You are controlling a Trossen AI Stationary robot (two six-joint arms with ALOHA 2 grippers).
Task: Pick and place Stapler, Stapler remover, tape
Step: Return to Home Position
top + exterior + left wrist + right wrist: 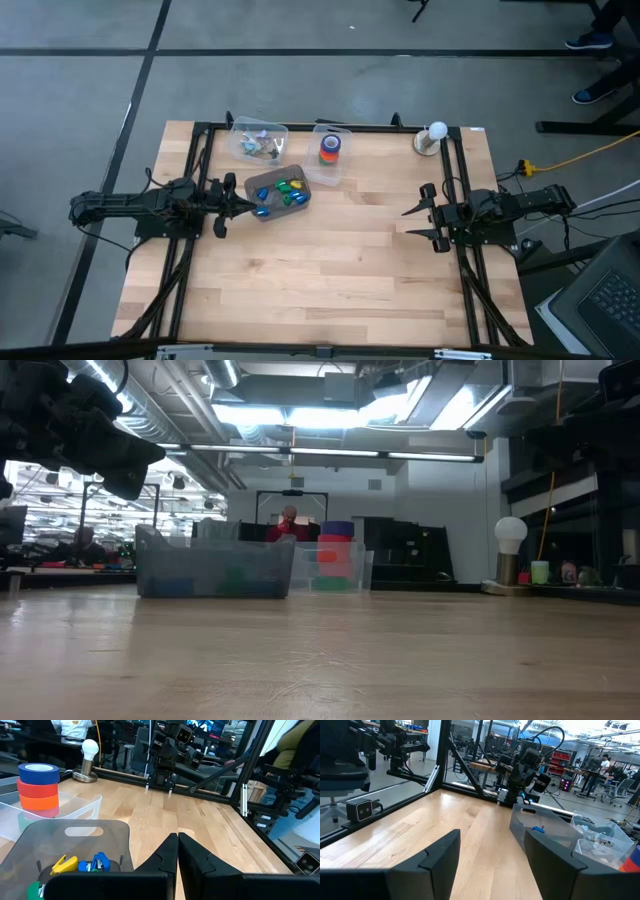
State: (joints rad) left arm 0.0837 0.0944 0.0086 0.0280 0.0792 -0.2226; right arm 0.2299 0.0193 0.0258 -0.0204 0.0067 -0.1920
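The tape (330,150) is a stack of coloured rolls standing in a clear bin (338,172) near the table's far edge; it also shows in the left wrist view as the tape stack (38,787). A grey bin (272,180) holds small blue, yellow and green pieces (283,191). Another clear bin (262,140) holds small mixed items I cannot make out. My left gripper (245,203) is shut just left of the grey bin (75,845), its fingers (177,852) pointing right. My right gripper (408,222) is open over bare wood on the right side, its fingers (492,855) pointing left.
A white bulb on a round stand (432,138) sits at the far right corner. Black frame rails (455,250) run along the table's left, right and far edges. Bare wood (330,270) spans the middle and near half. A person (288,525) sits beyond the far edge.
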